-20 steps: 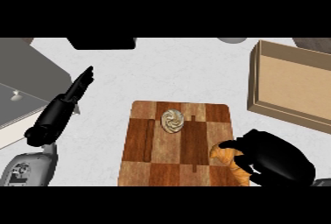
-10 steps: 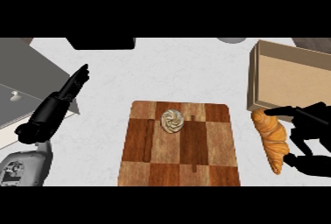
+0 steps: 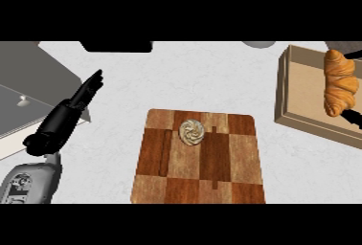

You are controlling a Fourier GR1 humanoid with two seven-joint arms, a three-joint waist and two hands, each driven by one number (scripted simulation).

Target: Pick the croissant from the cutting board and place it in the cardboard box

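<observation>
White counter (image 3: 212,81) with checkered wooden cutting board (image 3: 201,165) (centre) and cardboard box (image 3: 304,98) at right.

No readable text, label, brand, number or sign is showing anywhere: the cardboard box (image 3: 305,98), the cutting board (image 3: 199,160), the croissant (image 3: 339,81) and the tabletop (image 3: 191,76) are all showing plain, unmarked surfaces.

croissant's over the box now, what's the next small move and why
Probably lower the croissant a little and release it. It already hangs over the cardboard box, held by the right hand, of which only dark fingers show at the view's right edge. How high it sits above the box floor cannot be told from this view, so a short descent first seems safer. The left hand rests open at the left.
</observation>
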